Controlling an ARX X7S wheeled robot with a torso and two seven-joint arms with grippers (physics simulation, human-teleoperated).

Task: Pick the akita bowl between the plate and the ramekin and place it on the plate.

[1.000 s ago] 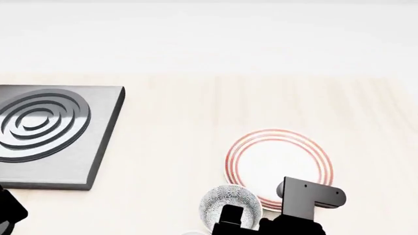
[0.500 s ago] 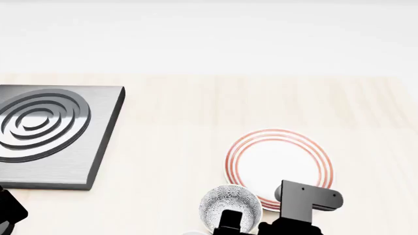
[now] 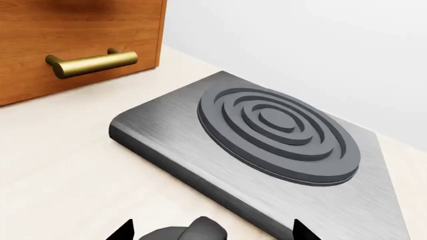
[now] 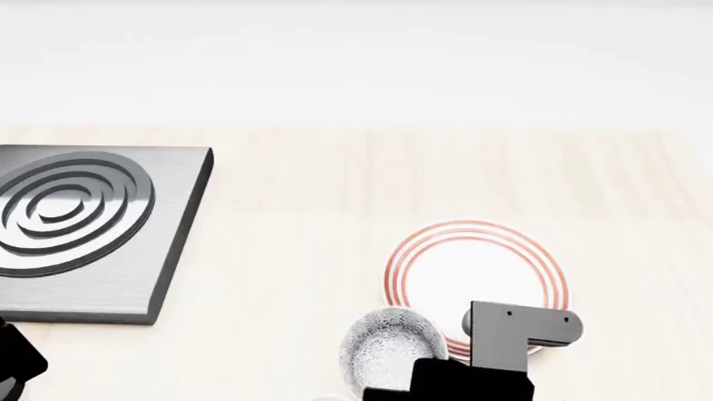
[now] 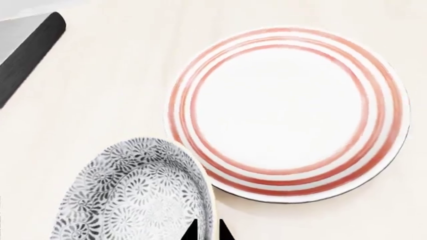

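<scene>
right fingers (image 5: 190,231) pinched nearly closed, left arm (image 4: 17,363) low

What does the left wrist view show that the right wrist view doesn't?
Left wrist only: the wooden drawer front with its brass bar handle, and the ringed round burner on the brushed grey metal hob slab.
Right wrist only: the white plate with red concentric rings and the tilted grey-and-white speckled bowl.
Both: the pale wooden countertop; a corner of the slab.

On the bench (image 4: 312,209), the plate (image 4: 477,280) lies right of centre. The bowl (image 4: 385,342) sits at its near-left edge, nearer the robot. The hob (image 4: 83,230) lies well apart at the far left, with a drawer (image 3: 73,40) beyond it.
</scene>
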